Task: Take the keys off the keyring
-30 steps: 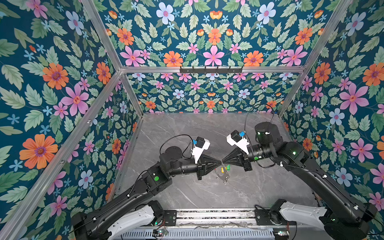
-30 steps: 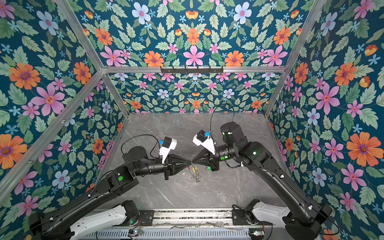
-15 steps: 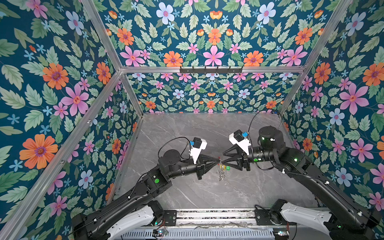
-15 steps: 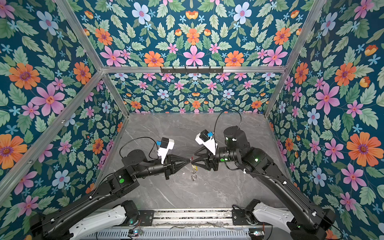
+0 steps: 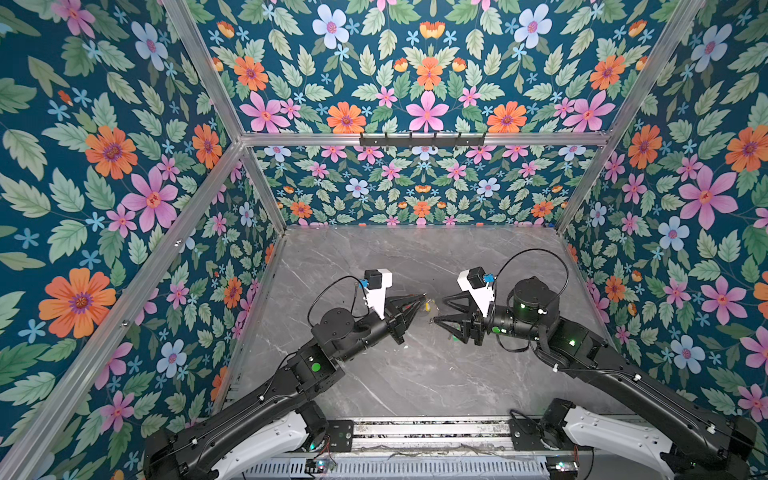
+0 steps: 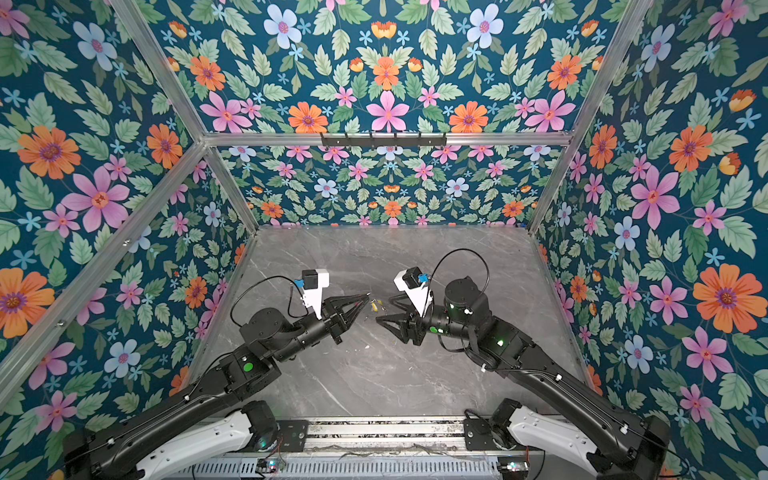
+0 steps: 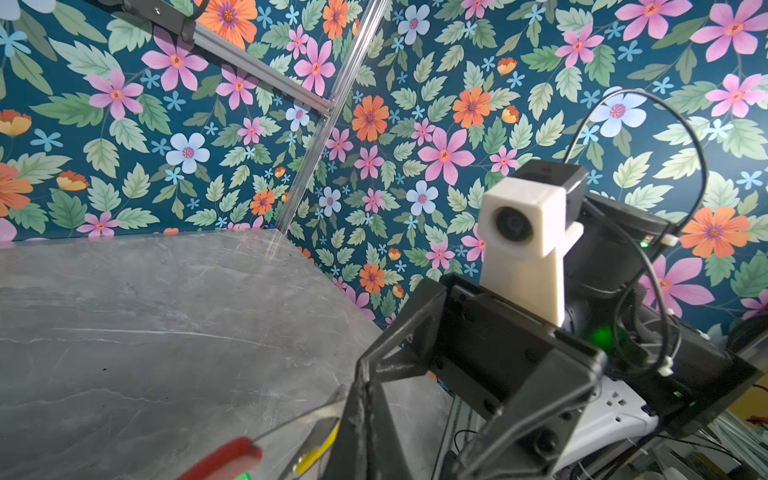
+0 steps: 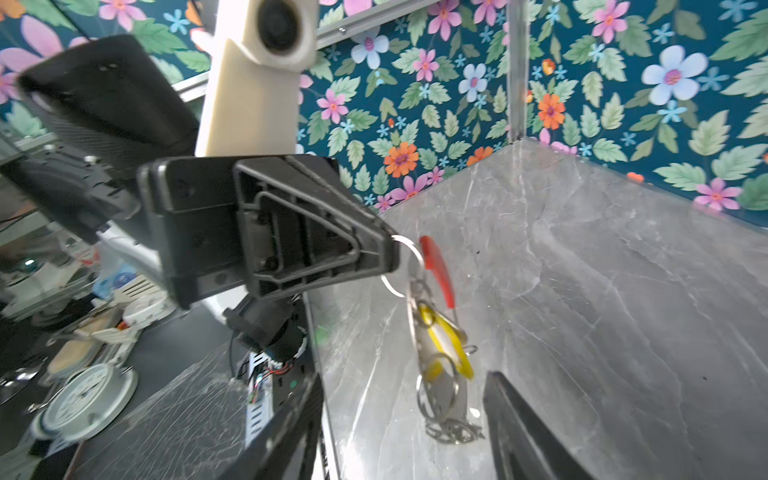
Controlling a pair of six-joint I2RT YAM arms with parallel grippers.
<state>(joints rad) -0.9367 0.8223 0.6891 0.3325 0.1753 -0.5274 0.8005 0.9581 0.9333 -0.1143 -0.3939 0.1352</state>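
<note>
Near the middle of both top views, a little below centre, the left gripper (image 5: pixel 423 296) is clenched tight on the rim of the keyring (image 8: pixel 437 270). It pinches it at a small silver ring (image 8: pixel 405 240) right beside the red-headed key. The hoop hangs edge-on from those tips over the grey marble table (image 5: pixel 415 374). The yellow-tagged key (image 8: pixel 446 347) dangles beneath it, bunched with more silver rings (image 8: pixel 451 432), low in the right wrist frame. The right gripper (image 5: pixel 439 310) faces it from just to the right, jaws spread, holding nothing, clear of the keys. Whether the bunch touches the table I cannot tell.
</note>
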